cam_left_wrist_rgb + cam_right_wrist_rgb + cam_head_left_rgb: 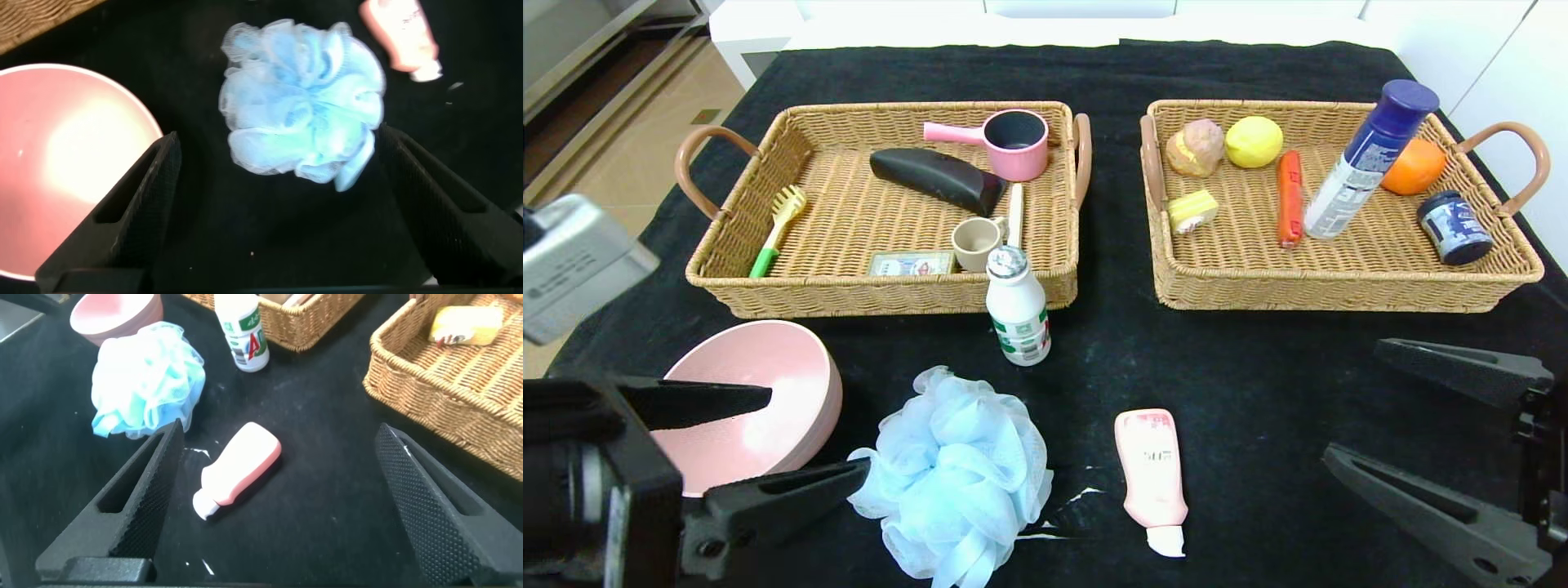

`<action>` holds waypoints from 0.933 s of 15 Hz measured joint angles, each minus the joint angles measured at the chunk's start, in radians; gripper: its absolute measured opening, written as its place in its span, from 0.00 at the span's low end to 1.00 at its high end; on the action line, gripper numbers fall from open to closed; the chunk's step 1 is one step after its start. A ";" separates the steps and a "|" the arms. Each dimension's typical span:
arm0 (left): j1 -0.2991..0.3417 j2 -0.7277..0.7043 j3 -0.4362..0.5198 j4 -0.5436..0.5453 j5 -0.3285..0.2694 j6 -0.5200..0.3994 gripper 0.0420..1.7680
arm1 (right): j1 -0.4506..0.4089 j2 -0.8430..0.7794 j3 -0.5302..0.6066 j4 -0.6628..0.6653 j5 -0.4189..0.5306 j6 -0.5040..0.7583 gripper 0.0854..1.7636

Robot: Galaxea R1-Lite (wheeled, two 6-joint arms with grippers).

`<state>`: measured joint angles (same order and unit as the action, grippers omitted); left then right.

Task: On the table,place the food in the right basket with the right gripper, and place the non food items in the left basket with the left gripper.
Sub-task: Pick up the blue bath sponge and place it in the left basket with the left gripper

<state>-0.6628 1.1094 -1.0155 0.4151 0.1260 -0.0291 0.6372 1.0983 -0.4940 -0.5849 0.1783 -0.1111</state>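
Note:
On the black cloth lie a light blue bath pouf [952, 469], a pink tube [1152, 478] lying flat, an upright white milk bottle [1018, 308] and a pink bowl [760, 400]. My left gripper [817, 437] is open at the front left, one finger over the bowl, the other beside the pouf; the pouf [302, 102] lies just ahead of its fingers [155, 196]. My right gripper [1364, 408] is open and empty at the front right; the pink tube [239, 467] lies between and ahead of its fingers [143, 494].
The left wicker basket [768, 286] holds a pink pot, a black case, a cup, a yellow-green brush and a card. The right wicker basket [1339, 290] holds a bun, lemon, sausage, cake, orange, a spray can and a dark jar.

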 joint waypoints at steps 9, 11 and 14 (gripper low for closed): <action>-0.137 0.144 -0.039 0.084 0.105 0.006 0.97 | -0.001 -0.048 -0.018 0.001 0.001 0.001 0.96; -0.149 0.166 -0.044 0.083 0.104 0.006 0.97 | -0.001 -0.051 -0.018 0.004 0.001 0.002 0.96; -0.154 0.195 -0.042 0.080 0.103 0.004 0.97 | -0.001 -0.050 -0.016 0.007 0.001 0.001 0.96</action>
<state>-0.8172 1.3047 -1.0574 0.4955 0.2294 -0.0249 0.6364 1.0487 -0.5102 -0.5777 0.1794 -0.1096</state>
